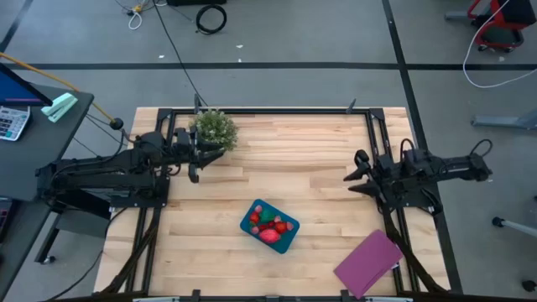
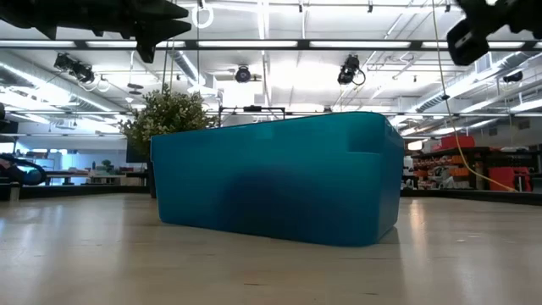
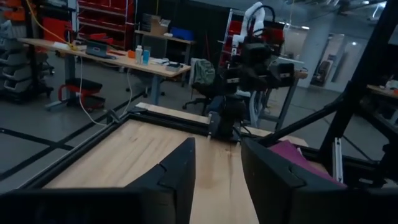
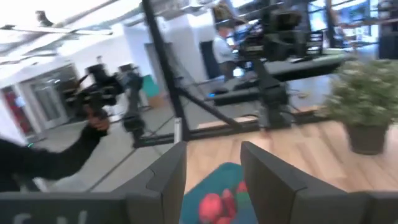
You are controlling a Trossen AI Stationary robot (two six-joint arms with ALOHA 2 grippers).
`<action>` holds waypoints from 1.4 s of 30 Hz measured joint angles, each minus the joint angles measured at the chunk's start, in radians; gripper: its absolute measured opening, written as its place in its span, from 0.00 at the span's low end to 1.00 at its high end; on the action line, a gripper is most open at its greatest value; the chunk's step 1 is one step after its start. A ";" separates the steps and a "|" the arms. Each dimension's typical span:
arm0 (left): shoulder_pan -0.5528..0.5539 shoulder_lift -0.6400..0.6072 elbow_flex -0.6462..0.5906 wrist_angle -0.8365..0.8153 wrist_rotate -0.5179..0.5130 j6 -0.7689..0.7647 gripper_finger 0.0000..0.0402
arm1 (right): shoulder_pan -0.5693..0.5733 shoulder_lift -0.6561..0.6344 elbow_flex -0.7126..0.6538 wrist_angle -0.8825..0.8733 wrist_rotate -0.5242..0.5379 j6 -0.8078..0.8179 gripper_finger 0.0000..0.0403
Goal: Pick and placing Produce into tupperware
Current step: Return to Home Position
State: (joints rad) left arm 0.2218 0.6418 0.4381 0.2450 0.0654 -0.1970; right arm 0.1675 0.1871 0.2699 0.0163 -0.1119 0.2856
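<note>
At the table's [image 1: 294,151] left side, the left gripper [image 1: 200,158] is hanging with its jaws parted and nothing between them. Across the table the right gripper [image 1: 353,174] is sitting the same way, open and empty, and both are showing high in the low view. The teal tupperware [image 1: 248,220] is lying skewed between the two arms, toward the front edge, with the produce [image 1: 268,226] heaped inside it, red pieces around a pink and a green one. No piece is showing loose on the wood, so I am judging the sorting done and only the retreat left.

The nearest hazard is lying on the left: the potted plant [image 1: 216,128] is standing just beside that gripper, and a swing toward it would be brushing the leaves or tipping the pot. The right arm is facing less risk, since the purple rectangle [image 1: 367,262] is lying close by but well below it. Dipping either arm low toward the centre would be risking a knock that shoves the container and spills the heap.
</note>
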 joint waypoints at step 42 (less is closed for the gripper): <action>-0.061 -0.428 -0.429 0.172 -0.001 -0.050 0.34 | -0.093 -0.011 -0.246 0.226 -0.087 0.058 0.40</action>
State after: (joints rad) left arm 0.1608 0.2139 0.0093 0.4170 0.0644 -0.2470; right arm 0.0746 0.1757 0.0238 0.2424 -0.1993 0.3431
